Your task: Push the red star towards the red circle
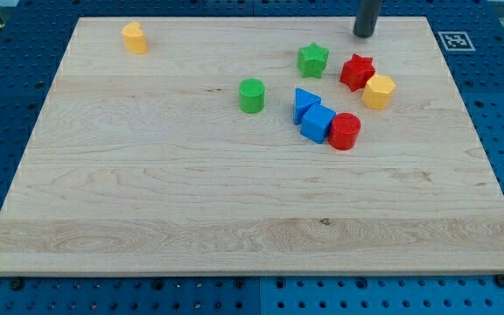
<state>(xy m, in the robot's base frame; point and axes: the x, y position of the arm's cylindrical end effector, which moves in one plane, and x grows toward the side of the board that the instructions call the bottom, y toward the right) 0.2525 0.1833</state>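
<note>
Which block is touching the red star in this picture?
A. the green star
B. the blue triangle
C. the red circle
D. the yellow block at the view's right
D: the yellow block sits against the lower right side of the red star, while the green star, blue triangle and red circle stand apart from it.
</note>
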